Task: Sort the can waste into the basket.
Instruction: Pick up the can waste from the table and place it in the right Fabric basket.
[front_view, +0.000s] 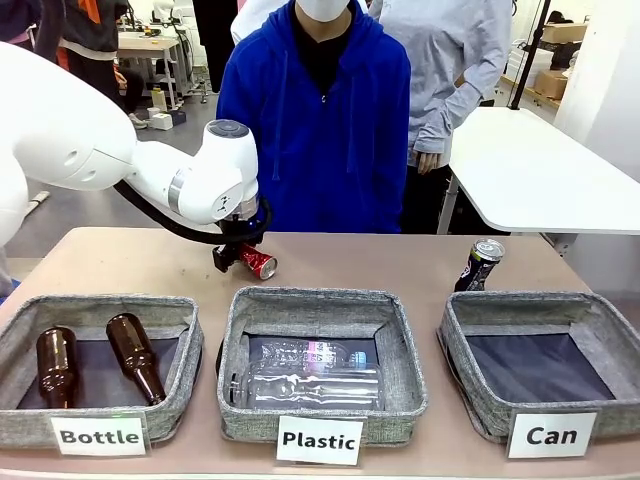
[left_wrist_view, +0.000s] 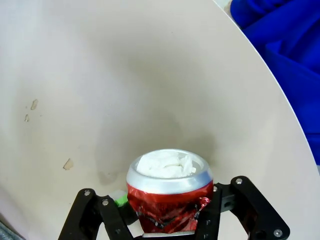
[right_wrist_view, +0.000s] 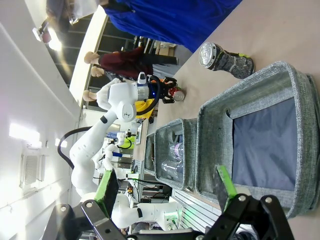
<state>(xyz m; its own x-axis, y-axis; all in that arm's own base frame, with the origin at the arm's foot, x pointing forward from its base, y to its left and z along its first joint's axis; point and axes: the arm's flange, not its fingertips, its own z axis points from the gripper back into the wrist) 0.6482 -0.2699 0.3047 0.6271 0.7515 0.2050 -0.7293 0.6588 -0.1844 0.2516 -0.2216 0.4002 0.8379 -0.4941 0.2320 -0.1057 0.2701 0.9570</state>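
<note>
Though nothing has been put in the basket (front_view: 530, 300), the red can (front_view: 258, 262) is clamped in the left gripper (left_wrist_view: 167, 222) at the desk's (front_view: 380, 262) far side. The dark can (front_view: 480, 265) is seen behind the basket, and the right gripper (right_wrist_view: 167, 192) is held apart.

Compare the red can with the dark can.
The red can is bright red, the dark can black. The left gripper is shut on the red can; the dark can stands free, untouched. The red can is beyond the Plastic basket, the dark can beyond the Can basket. Both are dented, silver-topped and outside any basket.
</note>
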